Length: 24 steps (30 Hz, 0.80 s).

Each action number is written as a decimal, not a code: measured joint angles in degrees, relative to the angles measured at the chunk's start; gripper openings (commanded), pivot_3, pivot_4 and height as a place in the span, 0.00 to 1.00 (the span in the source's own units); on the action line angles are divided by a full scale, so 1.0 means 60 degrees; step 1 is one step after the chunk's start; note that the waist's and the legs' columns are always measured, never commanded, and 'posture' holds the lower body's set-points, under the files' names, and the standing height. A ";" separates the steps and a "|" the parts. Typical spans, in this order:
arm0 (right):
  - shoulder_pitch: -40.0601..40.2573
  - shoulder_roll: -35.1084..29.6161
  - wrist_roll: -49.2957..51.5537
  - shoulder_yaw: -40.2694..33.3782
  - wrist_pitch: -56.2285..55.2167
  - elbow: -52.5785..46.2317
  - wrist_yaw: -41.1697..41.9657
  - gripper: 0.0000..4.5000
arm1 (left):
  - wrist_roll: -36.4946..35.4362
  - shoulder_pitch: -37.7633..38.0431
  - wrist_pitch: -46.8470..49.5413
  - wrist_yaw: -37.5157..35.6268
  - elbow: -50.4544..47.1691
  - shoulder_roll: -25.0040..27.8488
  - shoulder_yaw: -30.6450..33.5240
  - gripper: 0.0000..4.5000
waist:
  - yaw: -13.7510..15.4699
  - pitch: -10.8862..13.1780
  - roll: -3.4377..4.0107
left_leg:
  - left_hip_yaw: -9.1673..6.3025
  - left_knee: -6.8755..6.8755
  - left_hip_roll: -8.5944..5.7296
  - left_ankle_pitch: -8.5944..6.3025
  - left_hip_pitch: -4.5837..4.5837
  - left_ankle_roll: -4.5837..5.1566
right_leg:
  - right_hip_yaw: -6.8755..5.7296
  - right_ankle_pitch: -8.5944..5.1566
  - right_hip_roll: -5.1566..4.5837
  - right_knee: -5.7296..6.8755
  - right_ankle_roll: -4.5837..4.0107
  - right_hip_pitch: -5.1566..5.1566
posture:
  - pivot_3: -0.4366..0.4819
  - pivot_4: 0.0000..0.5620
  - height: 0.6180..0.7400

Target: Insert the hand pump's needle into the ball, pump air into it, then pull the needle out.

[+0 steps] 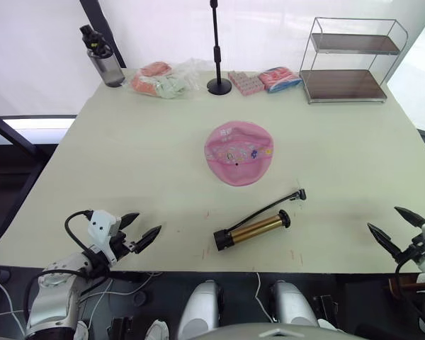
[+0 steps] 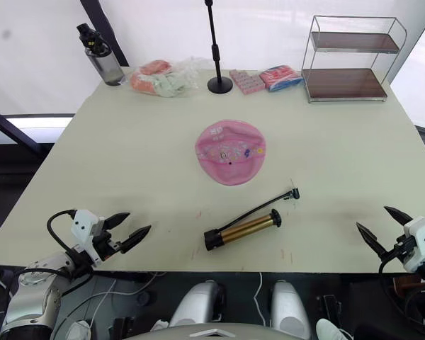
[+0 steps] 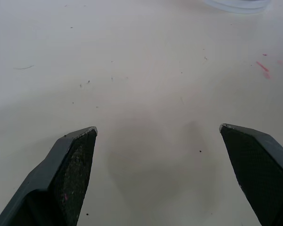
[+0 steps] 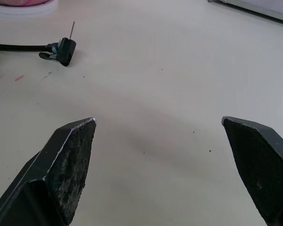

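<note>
Left eye view: a pale, matte table [image 1: 127, 163] is seen, faintly speckled and marked with small red scuffs near its near edge. The ball [image 1: 239, 152], pink rubber, limp and partly flattened, with small colourful prints, lies at the middle of the table. Near of it and apart from it lies the hand pump [image 1: 253, 229], a smooth gold-bronze cylinder with black end caps, set at a slant. A thin black hose runs along it toward the far right and ends in the needle [image 4: 72, 28], a fine metal pin rising from a black fitting, seen in the right wrist view.

The left gripper [image 1: 138, 229] is held low at the near left edge, its pointed black fingers [image 3: 70, 165] spread wide over bare tabletop and holding nothing. The right gripper [image 1: 395, 228] is held at the near right edge, jaws likewise parted and empty, with rough, worn pads.

Wide bare surface is left between each gripper and the pump. Along the far edge are ranged a dark bottle [image 1: 105, 60], a clear bag [image 1: 164, 79] of pink and green items, a black stand [image 1: 218, 49], small packets [image 1: 263, 79] and a two-tier wire shelf [image 1: 348, 60] with wooden boards.
</note>
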 measured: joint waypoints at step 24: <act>0.0962 -0.1113 0.2469 -0.0068 0.1383 -0.1693 0.3731 1.00 | 0.0783 -0.3457 0.2138 -0.0668 -0.1092 -0.1231 -0.4372 0.98 | 0.0126 0.0003 0.0016 | -0.0008 0.0029 -0.0036 0.0001 -0.0012 0.0003 | -0.0001 0.0020 0.0076 -0.0001 0.0038 0.0006 | 0.48 0.27 0.96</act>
